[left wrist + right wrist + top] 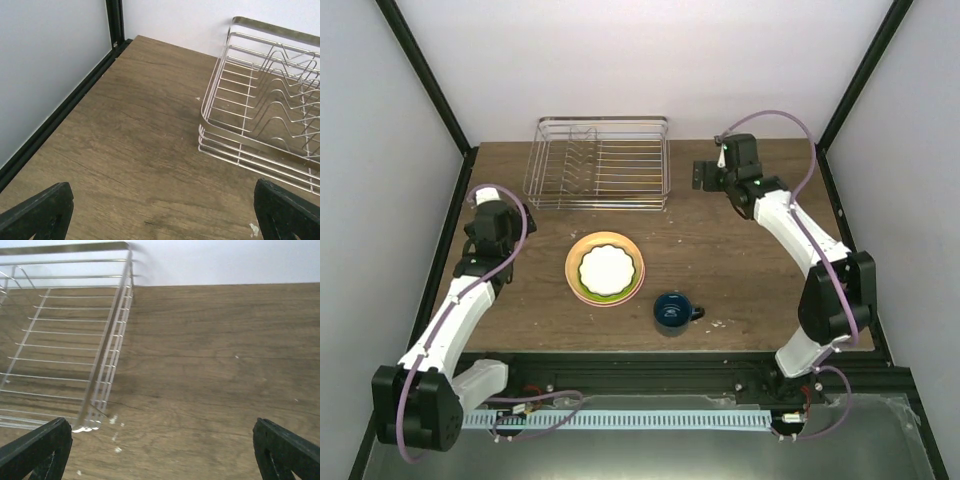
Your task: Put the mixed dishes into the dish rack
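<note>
The silver wire dish rack [600, 165] stands at the back of the wooden table and holds nothing. In the middle lies a stack of plates: a white scalloped plate [606, 269] on a lime green one, on an orange-yellow one [578, 256]. A small dark blue mug [672, 312] stands upright to the stack's right. My left gripper [505, 212] hovers open at the left, facing the rack's front left corner [215, 135]. My right gripper [705, 176] hovers open just right of the rack's side [107, 355]. Both hold nothing.
A black frame rail [60, 117] runs along the table's left edge, with white walls behind and at both sides. Small white flecks [114, 420] lie on the wood by the rack's right corner. Bare wood lies under my left gripper [165, 210] and my right gripper [161, 447].
</note>
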`<state>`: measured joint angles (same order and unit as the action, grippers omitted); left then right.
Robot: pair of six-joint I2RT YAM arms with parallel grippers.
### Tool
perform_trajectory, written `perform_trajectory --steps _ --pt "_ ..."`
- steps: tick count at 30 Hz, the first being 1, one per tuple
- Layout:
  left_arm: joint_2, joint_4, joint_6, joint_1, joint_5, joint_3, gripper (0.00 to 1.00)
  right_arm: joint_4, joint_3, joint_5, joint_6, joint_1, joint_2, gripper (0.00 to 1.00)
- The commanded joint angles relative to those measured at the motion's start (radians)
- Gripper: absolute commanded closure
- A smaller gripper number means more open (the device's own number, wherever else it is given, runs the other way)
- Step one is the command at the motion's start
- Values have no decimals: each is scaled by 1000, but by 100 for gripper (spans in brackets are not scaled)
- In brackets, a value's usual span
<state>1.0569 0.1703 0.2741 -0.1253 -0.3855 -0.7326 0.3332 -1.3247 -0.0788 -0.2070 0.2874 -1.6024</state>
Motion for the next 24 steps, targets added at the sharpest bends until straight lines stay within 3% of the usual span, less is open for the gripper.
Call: perform_trajectory --steps 1,8,14,24 --pt "-66 38 33 -5 -3 6 0 97 -153 8 -25 44 -62 0" --pt "-126 54 0 -5 43 13 0 92 -276 65 -40 91 -207 0" --pt "-182 99 -74 -5 186 18 0 99 -411 131 -69 106 -368 0" --pt "-218 141 -89 -5 155 21 0 146 -608 135 -84 134 -575 0"
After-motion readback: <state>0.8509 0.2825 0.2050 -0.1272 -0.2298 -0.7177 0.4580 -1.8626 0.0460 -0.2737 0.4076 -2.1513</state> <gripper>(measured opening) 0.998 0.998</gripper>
